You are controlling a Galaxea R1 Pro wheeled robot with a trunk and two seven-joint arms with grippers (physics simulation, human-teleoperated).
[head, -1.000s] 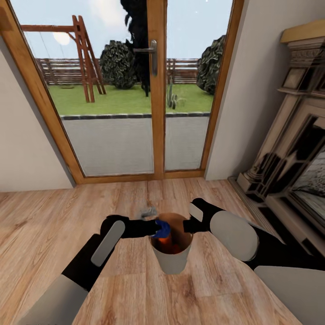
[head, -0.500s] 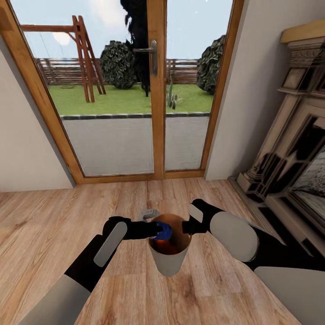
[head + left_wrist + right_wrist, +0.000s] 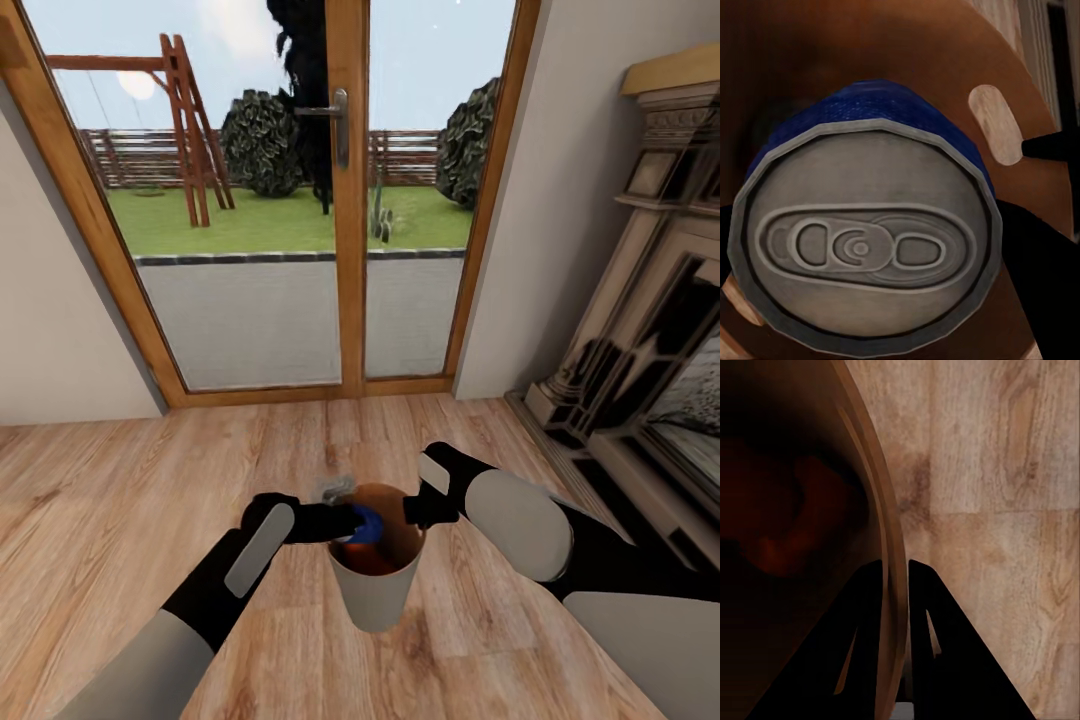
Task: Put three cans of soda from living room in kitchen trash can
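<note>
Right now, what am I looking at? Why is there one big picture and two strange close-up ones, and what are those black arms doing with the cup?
It is a robot in a computer-made living room. The big picture comes from a camera on its head, looking down at its two arms. The "cup" is a small trash can above the wooden floor. The left gripper holds a blue soda can over the bin's opening. The left wrist camera looks right at that can's grey top. The right gripper pinches the bin's rim; its wrist camera shows one black finger inside the rim and one outside. Something orange lies deep inside.
</note>
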